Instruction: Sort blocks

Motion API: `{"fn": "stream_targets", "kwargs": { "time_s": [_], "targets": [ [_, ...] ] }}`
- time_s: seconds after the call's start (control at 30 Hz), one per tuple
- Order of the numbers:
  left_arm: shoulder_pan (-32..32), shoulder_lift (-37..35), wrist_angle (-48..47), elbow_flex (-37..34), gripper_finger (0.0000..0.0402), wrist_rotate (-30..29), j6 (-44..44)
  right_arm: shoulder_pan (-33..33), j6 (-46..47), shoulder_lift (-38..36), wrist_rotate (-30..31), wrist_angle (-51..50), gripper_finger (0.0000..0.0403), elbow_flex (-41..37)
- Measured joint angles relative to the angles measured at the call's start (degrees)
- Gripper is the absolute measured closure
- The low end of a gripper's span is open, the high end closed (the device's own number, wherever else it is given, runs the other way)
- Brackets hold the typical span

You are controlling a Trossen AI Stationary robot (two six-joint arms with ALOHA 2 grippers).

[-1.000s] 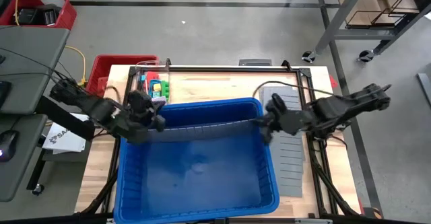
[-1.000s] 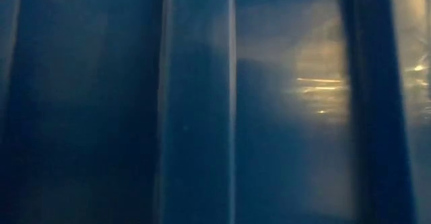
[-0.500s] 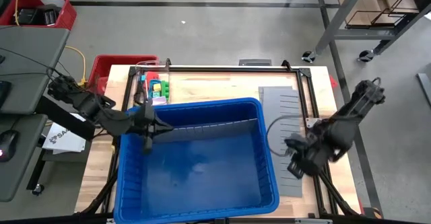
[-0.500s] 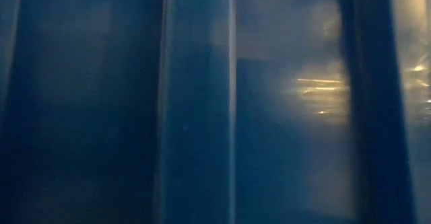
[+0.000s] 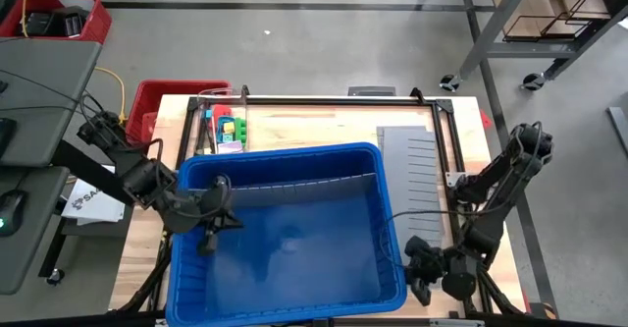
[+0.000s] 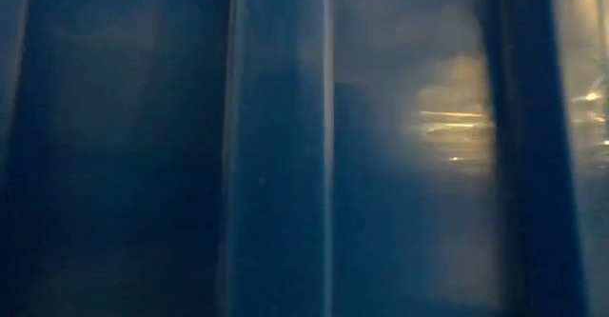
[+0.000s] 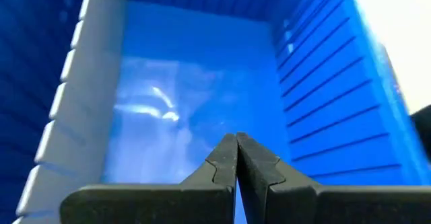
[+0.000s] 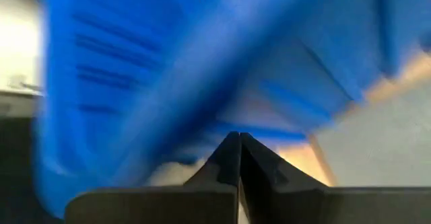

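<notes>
A few small coloured blocks [image 5: 230,129] lie on the table's far left, behind the big blue bin [image 5: 285,154]. A grey divider panel [image 5: 294,187] stands across the bin near its far wall. My left gripper [image 5: 207,243] is shut and points down into the bin beside its left wall, above the bare floor [image 7: 195,116]. My right gripper [image 5: 416,284] is shut and low, outside the bin's right wall near its near corner. In the right wrist view the blue wall [image 8: 202,62] fills the picture ahead of the fingers. My right gripper's shut fingertips [image 8: 239,143] stand close before the outer side of the bin's right wall, coming from the table's right and slanting down. I cannot tell whether they touch it. My left gripper touches nothing.
Grey slotted divider panels [image 5: 417,175] lie on the table to the right of the bin. A black frame [image 5: 324,101] edges the table. A red crate [image 5: 162,101] stands off the far left corner. The bin's blue wall [image 6: 285,146] fills the low view.
My left gripper has left the bin's far left rim, gone toward the near edge and tipped down into the bin. My right gripper has swung from the bin's far right rim toward the near edge and sunk beside the bin's right wall. The divider has stayed.
</notes>
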Motion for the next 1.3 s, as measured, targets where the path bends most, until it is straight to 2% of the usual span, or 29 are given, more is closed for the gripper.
{"fn": "stream_targets", "kwargs": {
  "time_s": [0.23,0.3,0.43,0.5,0.63,0.77,0.87,1.1,1.3],
  "targets": [
    [-0.58,0.05,-6.07,-0.01,0.0401,-1.43,-2.98,-4.73,-1.38,2.38,8.84,0.46,0.0403,0.52],
    [-0.57,-0.06,-6.58,-0.02,0.0401,-1.26,-3.0,-6.6,-3.25,2.49,8.58,0.35,0.0403,0.52],
    [-0.56,-0.42,-6.48,0.0,0.0401,-1.71,-3.02,-9.26,-6.6,1.25,3.81,-1.74,0.0403,0.65],
    [-0.6,-0.48,-6.57,0.0,0.0401,-1.72,-3.01,-9.61,-5.0,-0.2,0.24,-7.24,0.0403,1.09],
    [-0.6,-0.44,-6.63,0.0,0.0401,-2.74,-2.96,-9.21,4.42,-1.21,-4.59,-28.78,0.0403,3.28],
    [-0.58,-0.42,-6.58,0.0,0.0401,-7.6,-2.56,-10.1,14.39,-1.2,-5.68,-44.25,0.0403,1.88],
    [-0.55,-0.42,-6.29,0.0,0.0401,-10.14,-3.4,-11.61,18.93,-1.21,-6.75,-43.3,0.0403,-1.54],
    [-0.88,-0.37,-6.27,0.0,0.0401,-9.88,-6.14,-11.66,23.57,-1.03,-19.82,-37.0,0.0403,-12.36],
    [-1.04,-0.37,-6.24,0.0,0.0401,-8.27,-9.04,-8.05,25.67,0.13,-23.13,-21.54,0.0403,-16.18]
  ]
}}
